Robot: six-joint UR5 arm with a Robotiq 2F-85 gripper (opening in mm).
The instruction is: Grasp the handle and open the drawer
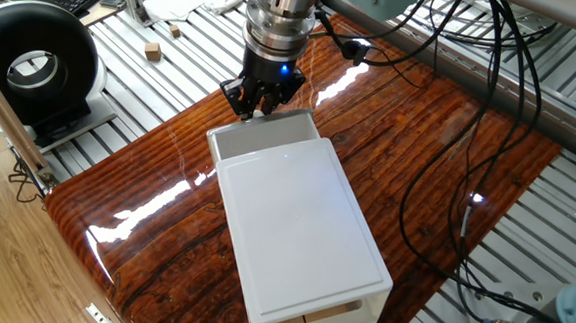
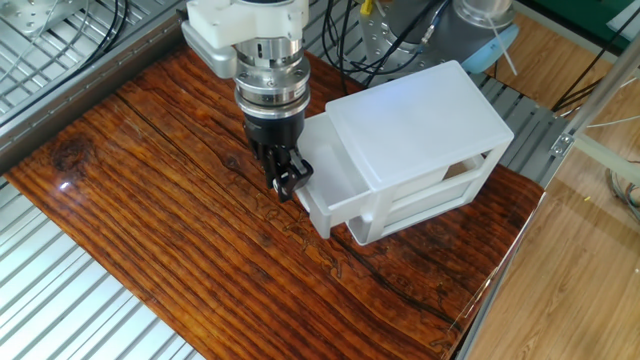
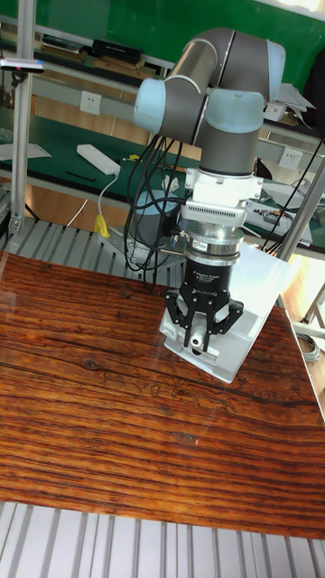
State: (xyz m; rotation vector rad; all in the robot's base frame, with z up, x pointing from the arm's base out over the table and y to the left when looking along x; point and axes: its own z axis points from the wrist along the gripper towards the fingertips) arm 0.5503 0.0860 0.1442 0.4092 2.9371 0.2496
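The white box lies on the glossy wooden tabletop. Its top drawer sticks out a short way from the far end, and in the other fixed view the drawer shows as a shallow white tray jutting left of the box. My gripper points straight down at the drawer's front edge. The fingers are shut on the handle, which is visible between them. The same grip shows for the gripper in the other fixed view, and for the gripper against the drawer front in the tall fixed view.
A black round device and a small wooden block sit on the slatted metal surface beyond the tabletop. Black cables hang over the right side. The box's near end shows one open slot.
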